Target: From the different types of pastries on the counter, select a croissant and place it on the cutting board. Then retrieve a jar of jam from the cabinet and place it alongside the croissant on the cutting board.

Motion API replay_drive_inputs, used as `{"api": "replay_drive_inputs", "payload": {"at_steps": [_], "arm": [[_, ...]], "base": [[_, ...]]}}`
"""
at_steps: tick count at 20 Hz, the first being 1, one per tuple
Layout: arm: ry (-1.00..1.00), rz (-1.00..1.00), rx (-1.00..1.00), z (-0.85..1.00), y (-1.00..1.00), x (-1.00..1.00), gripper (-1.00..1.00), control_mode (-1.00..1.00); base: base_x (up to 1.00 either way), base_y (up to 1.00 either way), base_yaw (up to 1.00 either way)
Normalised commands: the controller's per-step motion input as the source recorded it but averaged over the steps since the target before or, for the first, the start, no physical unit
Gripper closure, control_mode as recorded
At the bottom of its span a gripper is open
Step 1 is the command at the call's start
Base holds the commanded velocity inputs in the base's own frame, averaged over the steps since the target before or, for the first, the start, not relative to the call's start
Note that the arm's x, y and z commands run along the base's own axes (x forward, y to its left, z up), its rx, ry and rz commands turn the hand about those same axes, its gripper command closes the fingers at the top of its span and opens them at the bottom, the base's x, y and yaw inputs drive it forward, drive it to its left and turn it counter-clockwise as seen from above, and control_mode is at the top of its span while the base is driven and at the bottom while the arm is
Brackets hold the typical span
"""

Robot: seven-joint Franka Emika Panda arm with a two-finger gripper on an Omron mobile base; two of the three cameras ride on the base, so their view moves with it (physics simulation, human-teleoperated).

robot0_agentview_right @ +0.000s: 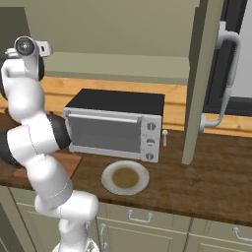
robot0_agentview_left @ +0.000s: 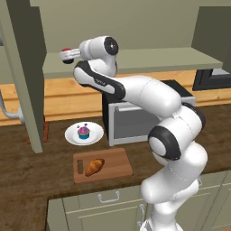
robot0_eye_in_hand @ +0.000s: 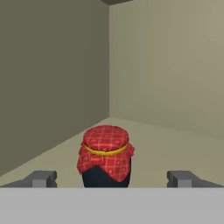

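Pincer gapes wide (jar centred between fingers, untouched), cabinet walls well apart.

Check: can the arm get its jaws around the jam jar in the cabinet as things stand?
Probably yes. The jam jar stands alone on the cabinet shelf, centred between the open jaws of the gripper, nothing in between.

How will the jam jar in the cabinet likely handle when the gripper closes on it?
The jam jar looks rigid, so it should hold its shape. Its loose red cloth cover may slip or bunch, so gripping the dark body is probably safer. Standing upright, it could tip if nudged high.
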Motion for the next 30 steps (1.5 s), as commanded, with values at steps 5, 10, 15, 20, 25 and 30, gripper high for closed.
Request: {"api": "replay_drive_inputs", "payload": {"at_steps": [5,10,15,20,25,30], "arm": [[0.08,0.00,0.00,0.00,0.15,0.11,-1.00,-1.00],[0.05,0.00,0.00,0.00,0.00,0.15,-1.00,-1.00],[0.07,0.00,0.00,0.00,0.00,0.20,-1.00,-1.00],[0.07,0.00,0.00,-0.04,0.00,0.20,-1.00,-1.00],[0.04,0.00,0.00,-0.14,0.18,0.17,-1.00,-1.00],[0.02,0.00,0.00,-0.16,0.22,0.06,1.00,-1.00]], "base": [[0.00,0.00,0.00],[0.00,0.00,0.00],[0.00,0.00,0.00],[0.00,0.00,0.00],[0.00,0.00,0.00],[0.00,0.00,0.00]]}}
